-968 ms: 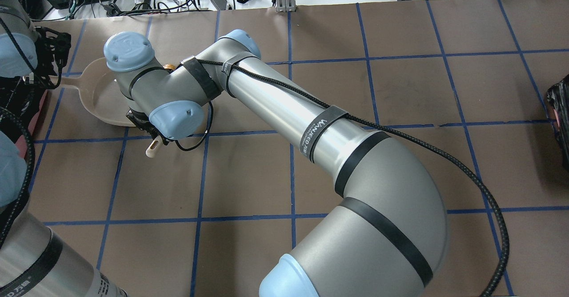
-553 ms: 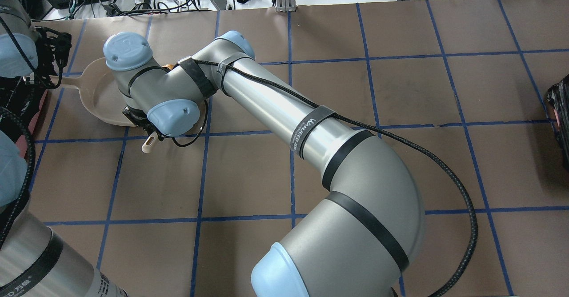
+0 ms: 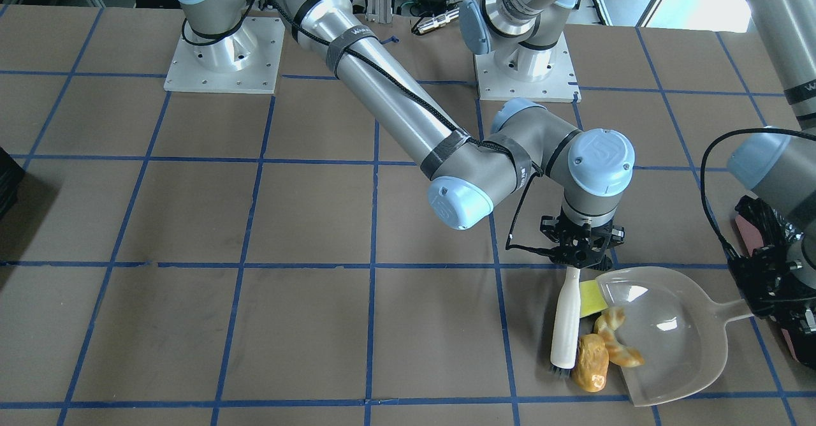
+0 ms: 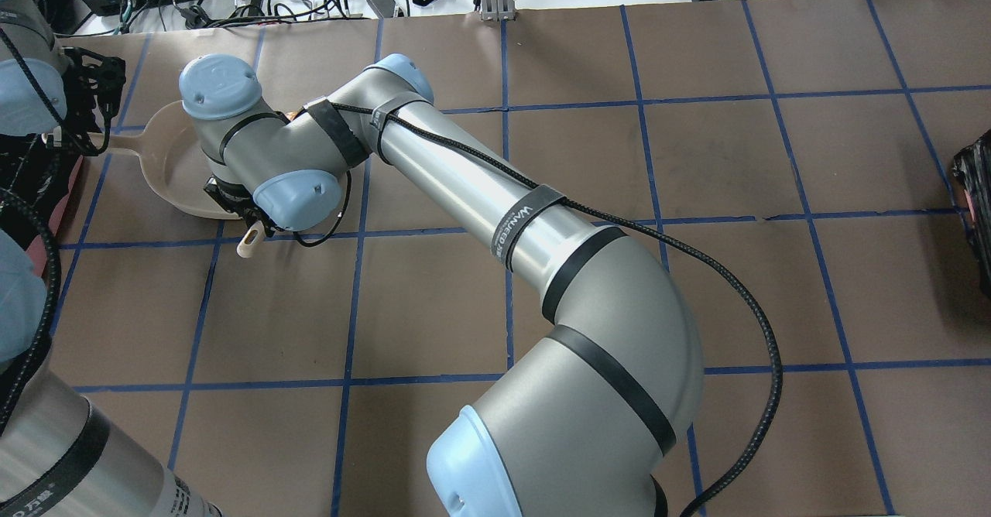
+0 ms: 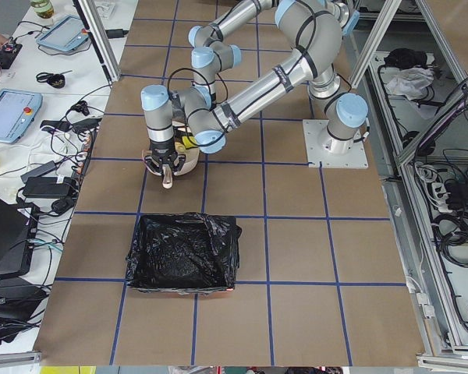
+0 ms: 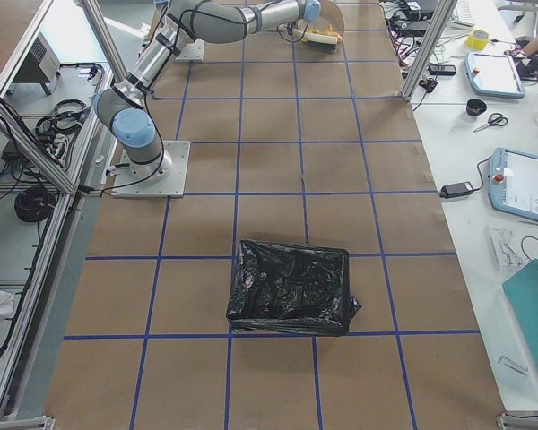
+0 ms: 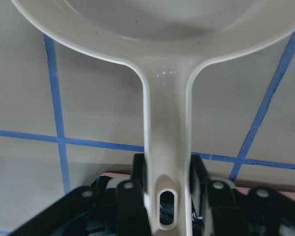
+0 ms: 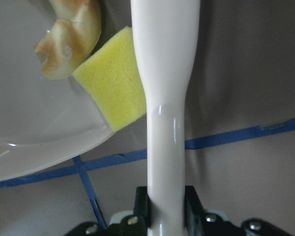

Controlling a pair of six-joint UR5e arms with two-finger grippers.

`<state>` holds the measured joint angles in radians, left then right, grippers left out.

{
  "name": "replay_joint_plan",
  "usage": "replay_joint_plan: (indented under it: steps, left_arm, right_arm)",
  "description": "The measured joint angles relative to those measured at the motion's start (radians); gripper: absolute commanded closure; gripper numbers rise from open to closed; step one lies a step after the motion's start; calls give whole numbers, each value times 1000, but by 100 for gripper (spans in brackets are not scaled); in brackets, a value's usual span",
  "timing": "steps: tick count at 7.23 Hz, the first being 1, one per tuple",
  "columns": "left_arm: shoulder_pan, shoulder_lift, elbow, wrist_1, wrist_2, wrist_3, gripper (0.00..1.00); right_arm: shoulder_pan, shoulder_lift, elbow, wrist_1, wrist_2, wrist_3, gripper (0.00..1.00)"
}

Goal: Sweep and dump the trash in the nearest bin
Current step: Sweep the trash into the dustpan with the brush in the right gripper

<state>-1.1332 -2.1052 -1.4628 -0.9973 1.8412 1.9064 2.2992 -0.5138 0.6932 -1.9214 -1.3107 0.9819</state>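
At the left end of the worktop (image 4: 433,308), close to its end edge, the bin (image 5: 183,253) is seen, lined in black. No food piece is seen inside it, so nothing is judged to be dumped yet. Just beyond it, the left end effector (image 7: 168,174) is clenched on the handle of the dustpan (image 3: 682,349). The dustpan is laid flat with its open lip turned toward the right end.

At that lip the three pieces are gathered. The croissant (image 3: 612,338) is lodged across the lip, largely on the pan. The yellow wedge (image 8: 115,91) is laid partly over the rim and partly on the worktop, pressed against the brush (image 3: 566,314). The brown lump (image 3: 590,362) is left outside on the worktop, touched by the bristle end and just beside the croissant.

The brush is laid almost parallel with the lip. Its handle is gripped at the end toward the robot's edge by the right end effector (image 8: 165,199), which is clamped tight on it.

The sweep is therefore judged to be well advanced but unfinished. A last push is needed to carry the wedge and the lump fully in. After that the pan is to be lifted and tipped over the bin at the left end, which is judged the nearest.

Farthest off, at the right end of the worktop, a second bin (image 6: 291,287) is seen, well apart from everything else.
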Motion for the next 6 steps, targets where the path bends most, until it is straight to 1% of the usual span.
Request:
replay_joint_plan:
  steps: [2,4,5,6]
  left_arm:
    - [-29,8,-7,-3,0,-28,100]
    - [-51,12,-8,-5,-18,-65,100]
    - [-67,13,-9,-6,-27,-87,100]
    - [-78,13,-12,-5,-40,-101,100]
  right_arm:
    - [-1,5,0,11,39,-249,100]
    - [-1,4,7,46,29,-531,100]
    - [-1,0,12,71,12,-618,100]
    - [-1,-9,15,92,2,-635,100]
